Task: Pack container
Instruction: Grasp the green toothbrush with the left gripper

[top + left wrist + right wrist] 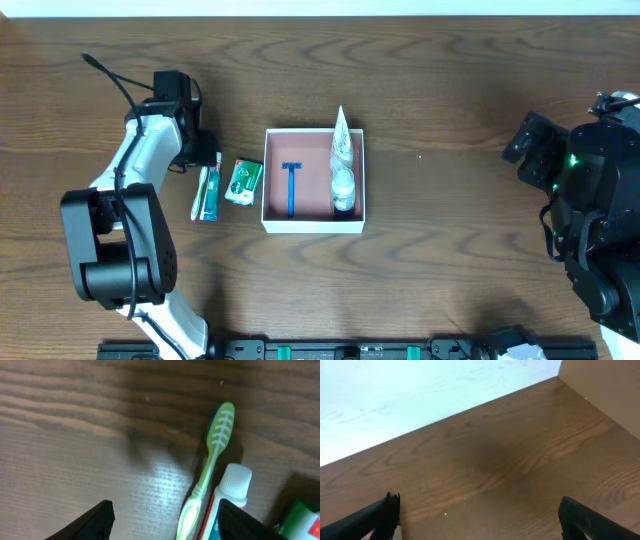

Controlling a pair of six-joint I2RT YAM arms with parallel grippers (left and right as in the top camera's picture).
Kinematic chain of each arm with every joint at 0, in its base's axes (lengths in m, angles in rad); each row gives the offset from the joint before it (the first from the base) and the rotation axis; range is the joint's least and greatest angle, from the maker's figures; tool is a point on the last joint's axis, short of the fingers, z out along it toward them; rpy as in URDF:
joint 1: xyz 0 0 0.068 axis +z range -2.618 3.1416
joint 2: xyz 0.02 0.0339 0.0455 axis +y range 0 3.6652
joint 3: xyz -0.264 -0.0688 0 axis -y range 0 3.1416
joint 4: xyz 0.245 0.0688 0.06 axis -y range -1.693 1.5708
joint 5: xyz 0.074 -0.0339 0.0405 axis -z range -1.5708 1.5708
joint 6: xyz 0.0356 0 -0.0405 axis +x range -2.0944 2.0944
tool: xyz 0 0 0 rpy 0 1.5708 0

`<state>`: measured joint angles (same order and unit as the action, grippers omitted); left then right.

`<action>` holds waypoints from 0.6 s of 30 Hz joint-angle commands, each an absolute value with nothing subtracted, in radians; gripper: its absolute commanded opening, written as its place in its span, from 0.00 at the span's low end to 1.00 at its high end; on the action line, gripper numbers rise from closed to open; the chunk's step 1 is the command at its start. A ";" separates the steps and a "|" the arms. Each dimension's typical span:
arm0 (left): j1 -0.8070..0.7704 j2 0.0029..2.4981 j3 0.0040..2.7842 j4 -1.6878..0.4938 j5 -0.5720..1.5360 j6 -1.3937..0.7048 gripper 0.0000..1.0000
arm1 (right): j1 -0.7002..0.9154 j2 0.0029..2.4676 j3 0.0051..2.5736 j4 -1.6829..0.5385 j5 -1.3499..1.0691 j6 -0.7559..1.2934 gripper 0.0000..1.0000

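Observation:
The container (313, 225), a shallow white-walled box with a reddish-brown floor, sits mid-table and holds a blue razor (291, 187) and a white tube and small bottles (343, 170). Left of it lie a green-and-white packet (243, 182), a toothpaste tube (210, 195) and a green toothbrush (199, 192). My left gripper (190, 160) is open, low over the toothbrush (210, 465) and toothpaste (227, 497), its fingers astride them. The packet's corner (302, 520) shows at the right edge. My right gripper (480, 520) is open and empty at the far right, above bare wood.
The table is dark wood. A light wall and a brown panel (605, 385) border its far edge in the right wrist view. The right arm's raised wrist and gripper show at the right edge of the table.

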<state>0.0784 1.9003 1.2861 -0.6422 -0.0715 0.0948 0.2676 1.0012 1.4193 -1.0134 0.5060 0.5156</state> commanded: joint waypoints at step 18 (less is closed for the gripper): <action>0.081 1.972 1.277 -0.591 -0.035 0.123 0.59 | 0.255 1.001 1.425 -1.015 0.519 0.519 0.99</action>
<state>0.0784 1.9640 1.2861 -0.5961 -0.0475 0.1089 0.2676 1.0012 1.4193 -1.0134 0.5060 0.5152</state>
